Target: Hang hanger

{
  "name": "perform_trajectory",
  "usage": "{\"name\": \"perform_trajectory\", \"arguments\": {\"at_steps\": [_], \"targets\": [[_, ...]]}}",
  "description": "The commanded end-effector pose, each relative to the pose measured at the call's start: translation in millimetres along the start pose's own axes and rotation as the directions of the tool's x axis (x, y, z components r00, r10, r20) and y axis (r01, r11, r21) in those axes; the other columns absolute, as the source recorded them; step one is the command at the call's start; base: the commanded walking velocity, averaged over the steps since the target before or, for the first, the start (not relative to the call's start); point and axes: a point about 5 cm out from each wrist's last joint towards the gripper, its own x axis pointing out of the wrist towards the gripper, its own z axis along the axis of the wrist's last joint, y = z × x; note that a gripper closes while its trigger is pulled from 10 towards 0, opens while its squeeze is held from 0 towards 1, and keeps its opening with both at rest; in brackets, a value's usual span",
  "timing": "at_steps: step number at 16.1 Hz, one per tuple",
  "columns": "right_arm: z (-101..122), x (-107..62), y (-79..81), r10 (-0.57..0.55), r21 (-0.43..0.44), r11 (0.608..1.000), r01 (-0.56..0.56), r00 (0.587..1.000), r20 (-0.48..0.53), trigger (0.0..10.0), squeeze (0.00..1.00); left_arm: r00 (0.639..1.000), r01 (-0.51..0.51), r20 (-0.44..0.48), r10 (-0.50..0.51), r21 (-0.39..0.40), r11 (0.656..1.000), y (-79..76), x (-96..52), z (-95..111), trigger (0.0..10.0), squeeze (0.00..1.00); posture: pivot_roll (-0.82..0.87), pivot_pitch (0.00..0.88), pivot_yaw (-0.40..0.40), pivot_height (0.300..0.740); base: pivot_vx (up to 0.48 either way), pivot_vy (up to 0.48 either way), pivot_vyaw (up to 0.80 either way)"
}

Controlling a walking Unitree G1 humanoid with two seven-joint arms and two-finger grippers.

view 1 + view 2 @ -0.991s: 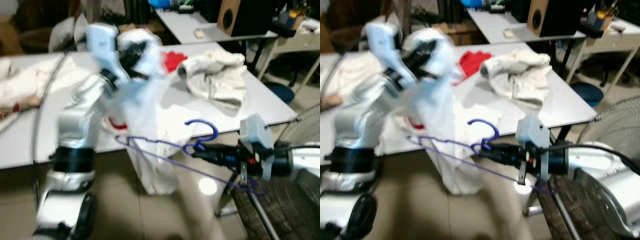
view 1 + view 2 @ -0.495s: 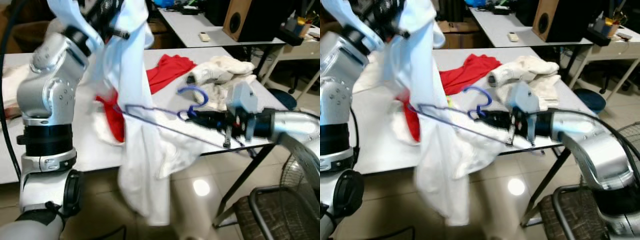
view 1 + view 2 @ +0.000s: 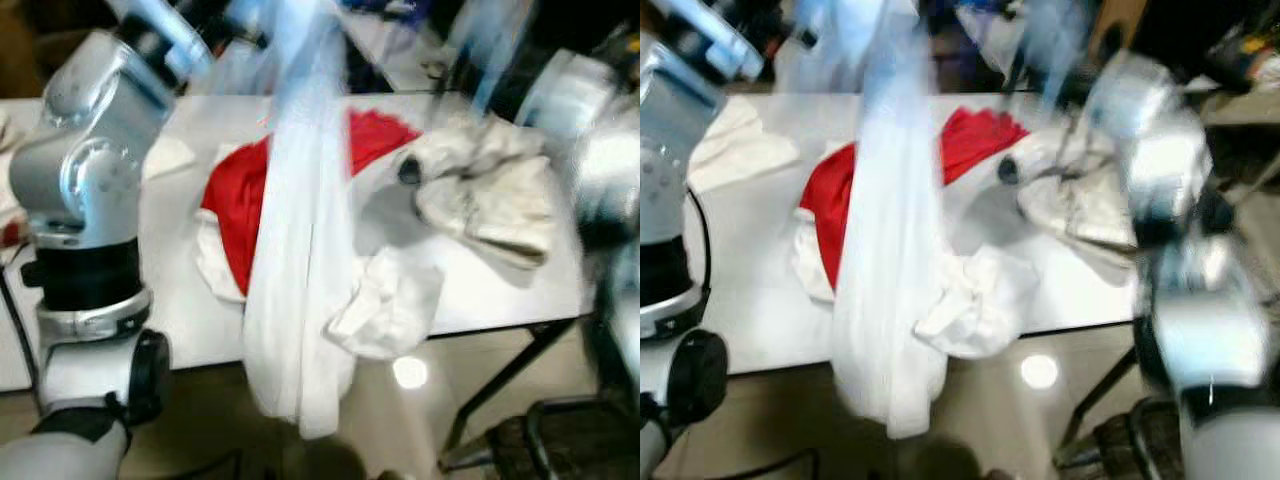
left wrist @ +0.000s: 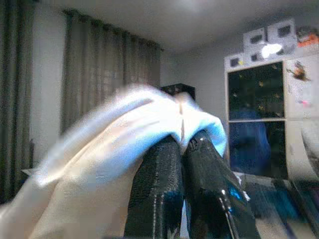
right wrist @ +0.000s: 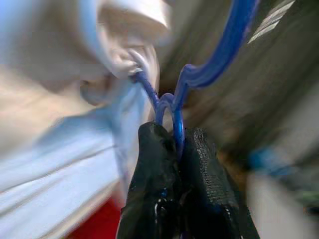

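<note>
White cloth, a long garment (image 3: 300,260), hangs from high up down past the front edge of the white table (image 3: 190,310), its hem over the tiled floor (image 3: 1040,375). The left gripper (image 4: 182,144) is pinched shut on a fold of this garment at the top, its silver arm rising on the table's left. The blue wire hanger (image 5: 199,74) is clamped by the neck just under its hook between the closed fingers of the right gripper (image 5: 177,144), with the garment's cloth touching the wire beside it. On the table lie a red garment (image 3: 235,205), partly behind the hanging cloth, and a cream bundle of clothes (image 3: 485,195) near the right edge. A dark chair (image 3: 560,440) stands below that corner. The head views are blurred.
</note>
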Motion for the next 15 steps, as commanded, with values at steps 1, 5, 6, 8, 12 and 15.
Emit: {"name": "perform_trajectory", "arguments": {"at_steps": [1,5,6,8,12,15], "targets": [[34.9,-12.3,-36.9,-0.22,-0.031,0.973,0.229,0.959,0.178,10.0,0.0,1.0,0.022,0.022,-0.022,-0.005,1.0,-4.7,2.0,4.5,10.0,0.0,-0.12,0.0,-0.029,0.74,0.0,0.0,0.0],[44.2,-8.3,-34.3,-0.101,-0.142,0.98,0.137,0.966,0.237,10.0,0.0,1.0,-0.016,0.015,0.017,-0.035,0.999,-3.0,-3.5,-4.6,10.0,0.0,-0.12,0.0,-0.028,0.74,0.0,0.0,0.0],[3.3,-6.6,-15.5,0.025,-0.136,0.991,-0.014,0.997,0.076,10.0,0.0,1.0,-0.029,-0.011,0.028,-0.049,0.998,-5.9,-4.6,-14.0,10.0,0.0,-0.12,0.0,-0.027,0.74,0.0,0.0,0.0],[-82.9,-32.8,27.1,0.231,-0.052,0.968,-0.246,0.953,-0.198,10.0,0.0,0.994,-0.053,-0.1,0.048,-0.05,0.997,-13.7,-4.7,-38.8,10.0,0.0,-0.12,0.0,-0.023,0.74,0.0,0.0,0.0],[-135.2,-105.5,82.6,0.5,0.101,0.861,-0.498,0.793,-0.349,10.0,0.0,0.858,-0.127,-0.494,0.142,0.063,0.99,-20.1,-32.2,-134.1,10.0,0.0,-0.14,0.0,-0.003,0.74,0.0,0.0,0.0],[-120.8,-140.9,78.5,0.527,0.118,0.841,-0.527,0.753,-0.395,10.0,0.0,0.713,-0.108,-0.676,0.186,0.156,0.982,-16.3,-72.1,-188.9,10.0,0.0,-0.17,0.0,0.021,0.74,0.0,0.0,0.0]]}}
